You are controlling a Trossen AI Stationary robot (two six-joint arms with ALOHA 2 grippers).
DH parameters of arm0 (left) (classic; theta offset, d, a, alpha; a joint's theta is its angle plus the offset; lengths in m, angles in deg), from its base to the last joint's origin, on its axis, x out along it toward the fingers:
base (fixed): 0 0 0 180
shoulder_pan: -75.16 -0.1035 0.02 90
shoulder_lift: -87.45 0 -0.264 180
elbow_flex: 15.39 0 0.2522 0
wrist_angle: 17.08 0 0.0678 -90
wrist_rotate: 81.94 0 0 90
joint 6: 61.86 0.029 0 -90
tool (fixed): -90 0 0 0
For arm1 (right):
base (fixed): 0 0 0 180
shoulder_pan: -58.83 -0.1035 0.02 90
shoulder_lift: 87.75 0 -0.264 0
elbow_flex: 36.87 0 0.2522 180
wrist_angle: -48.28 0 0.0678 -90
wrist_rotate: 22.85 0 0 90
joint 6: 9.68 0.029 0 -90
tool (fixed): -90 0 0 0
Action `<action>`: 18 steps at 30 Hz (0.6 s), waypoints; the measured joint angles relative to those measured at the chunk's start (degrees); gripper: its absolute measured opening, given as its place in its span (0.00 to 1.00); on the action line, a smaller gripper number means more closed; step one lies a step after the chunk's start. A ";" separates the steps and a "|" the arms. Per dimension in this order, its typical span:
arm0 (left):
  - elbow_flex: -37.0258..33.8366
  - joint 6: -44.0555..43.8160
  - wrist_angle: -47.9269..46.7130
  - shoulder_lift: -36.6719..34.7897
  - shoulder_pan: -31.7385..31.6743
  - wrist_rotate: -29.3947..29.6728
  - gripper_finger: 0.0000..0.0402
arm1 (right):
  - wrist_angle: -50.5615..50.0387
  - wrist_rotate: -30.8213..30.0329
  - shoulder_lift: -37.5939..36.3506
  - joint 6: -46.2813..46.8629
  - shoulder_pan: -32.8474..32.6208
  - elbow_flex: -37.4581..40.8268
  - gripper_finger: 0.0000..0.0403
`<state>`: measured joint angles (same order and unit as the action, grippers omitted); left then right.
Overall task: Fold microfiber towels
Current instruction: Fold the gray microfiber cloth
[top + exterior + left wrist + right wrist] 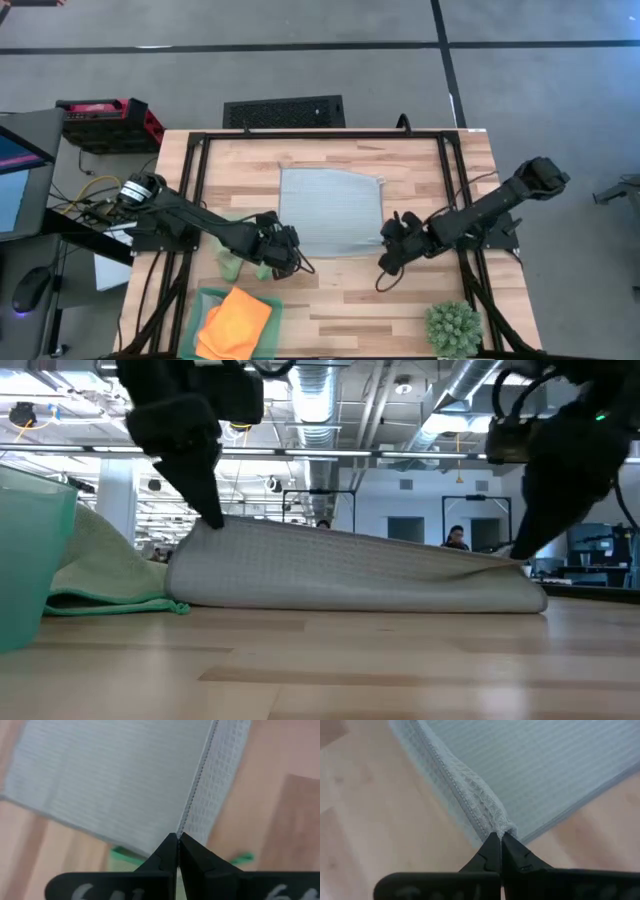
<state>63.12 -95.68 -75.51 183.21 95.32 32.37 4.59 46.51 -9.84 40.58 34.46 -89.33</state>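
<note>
Claws both pinched tight: my left claw [283, 250] and right claw [391, 240] each grip a lower corner of pale grey-blue microfiber towel [330, 210], frame centre on wooden tabletop [400, 290].

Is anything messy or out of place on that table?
Only slightly: a light green towel lies crumpled beside the green tray instead of flat. The grey-blue towel looks uneven because the left gripper and right gripper pinch its near corners.

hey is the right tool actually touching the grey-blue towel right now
Touching. In the right wrist view the right tool is shut on a bunched corner of the grey-blue towel, with the cloth pinched right at its fingertips.
</note>
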 joint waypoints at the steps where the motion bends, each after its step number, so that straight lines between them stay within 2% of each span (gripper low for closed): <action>1: 0.00 -0.04 0.05 -0.01 -0.51 0.93 0.00 | -0.19 -0.24 -0.02 -1.39 1.27 0.00 0.03; 5: -0.04 -0.82 -0.04 -0.01 -3.03 4.64 0.00 | -0.73 -0.62 0.00 -6.53 6.95 0.02 0.03; 13: -0.04 1.05 0.09 -0.01 -9.68 8.88 0.00 | -1.00 -5.64 -0.01 -14.87 18.06 0.02 0.03; 18: 0.00 2.69 0.88 -0.02 -13.87 12.41 0.00 | -0.19 -11.44 0.11 -18.05 22.70 -0.09 0.03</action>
<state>63.12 -92.99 -74.63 183.19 81.45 44.78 4.40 35.07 -9.73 22.54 57.16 -89.42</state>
